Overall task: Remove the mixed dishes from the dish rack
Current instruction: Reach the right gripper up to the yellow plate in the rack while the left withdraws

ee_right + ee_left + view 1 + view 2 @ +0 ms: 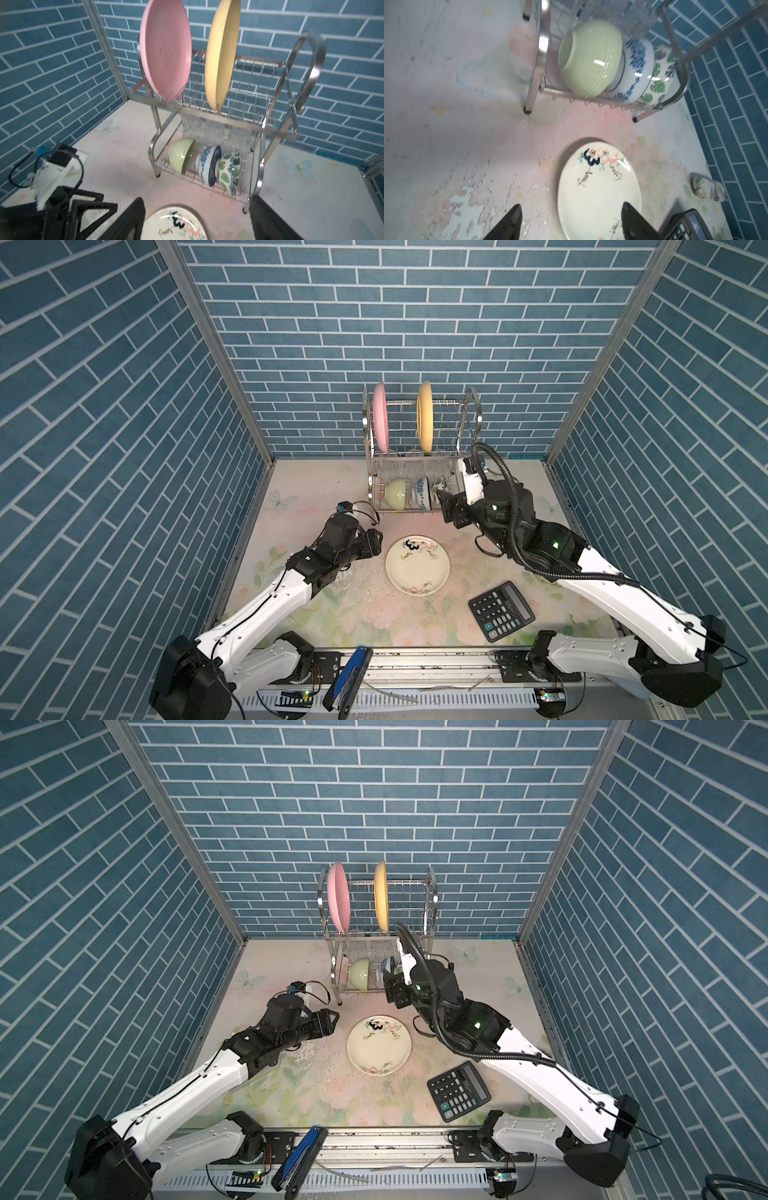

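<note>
The dish rack (474,406) (432,894) (309,62) stands at the back of the table. Its upper tier holds a pink plate (380,416) (166,49) and a yellow plate (425,415) (221,52) on edge. Blurred clear glasses (214,126) hang under that tier. On the lower tier lie a pale-green bowl (395,493) (589,60), a blue-white bowl (423,492) (635,68) and a green-leaf bowl (439,485) (658,83). A cream plate (417,565) (379,1045) lies flat on the table. My left gripper (372,541) (571,207) is open and empty beside that plate's left edge. My right gripper (451,508) (197,200) hovers open and empty before the rack's right end.
A black calculator (501,616) (458,1090) lies at the front right of the table. A blue and black tool (349,676) rests on the front rail. Blue tiled walls close in the back and both sides.
</note>
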Motion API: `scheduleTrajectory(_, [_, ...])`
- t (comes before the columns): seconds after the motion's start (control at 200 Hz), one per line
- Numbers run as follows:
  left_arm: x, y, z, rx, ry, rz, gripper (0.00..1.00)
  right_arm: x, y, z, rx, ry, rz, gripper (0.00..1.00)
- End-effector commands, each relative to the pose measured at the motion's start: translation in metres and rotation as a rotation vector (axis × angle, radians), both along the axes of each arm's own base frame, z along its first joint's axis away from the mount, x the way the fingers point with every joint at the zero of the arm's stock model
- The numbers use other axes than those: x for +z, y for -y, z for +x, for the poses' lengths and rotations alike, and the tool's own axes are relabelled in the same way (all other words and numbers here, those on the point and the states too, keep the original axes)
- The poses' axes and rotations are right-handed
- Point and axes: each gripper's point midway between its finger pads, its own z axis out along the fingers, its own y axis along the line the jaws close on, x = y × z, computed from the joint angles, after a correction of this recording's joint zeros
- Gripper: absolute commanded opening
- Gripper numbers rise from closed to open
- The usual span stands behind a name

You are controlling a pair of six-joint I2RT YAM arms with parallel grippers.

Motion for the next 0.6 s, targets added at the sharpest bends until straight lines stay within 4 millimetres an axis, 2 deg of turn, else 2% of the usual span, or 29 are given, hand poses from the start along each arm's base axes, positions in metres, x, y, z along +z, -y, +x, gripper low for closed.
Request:
scheduleTrajectory(0.0, [0.011, -0.011, 0.013, 0.006, 0.034, 0.047, 0.76, 0.025, -0.003, 0.021, -0.003, 0.045, -0.034, 0.80])
scheduleTrajectory(0.21, [0.025, -0.026, 0.046, 0.043, 0.073, -0.006, 0.76, 0.044, -0.016, 0.064, 0.037, 0.022, 0.019, 0.73])
scheduleTrajectory(0.285, [0.030, -0.029, 0.057, 0.045, 0.085, 0.002, 0.79, 0.049, -0.021, 0.077, 0.055, 0.017, 0.038, 0.73])
scheduleTrajectory(0.465, [0.036, -0.019, 0.079, 0.000, 0.128, 0.001, 0.80, 0.057, -0.027, 0.101, 0.096, -0.006, 0.101, 0.73])
scheduleTrajectory(0.595, [0.031, -0.019, 0.097, 0.020, 0.142, 0.016, 0.79, 0.061, -0.033, 0.113, 0.130, -0.017, 0.144, 0.73])
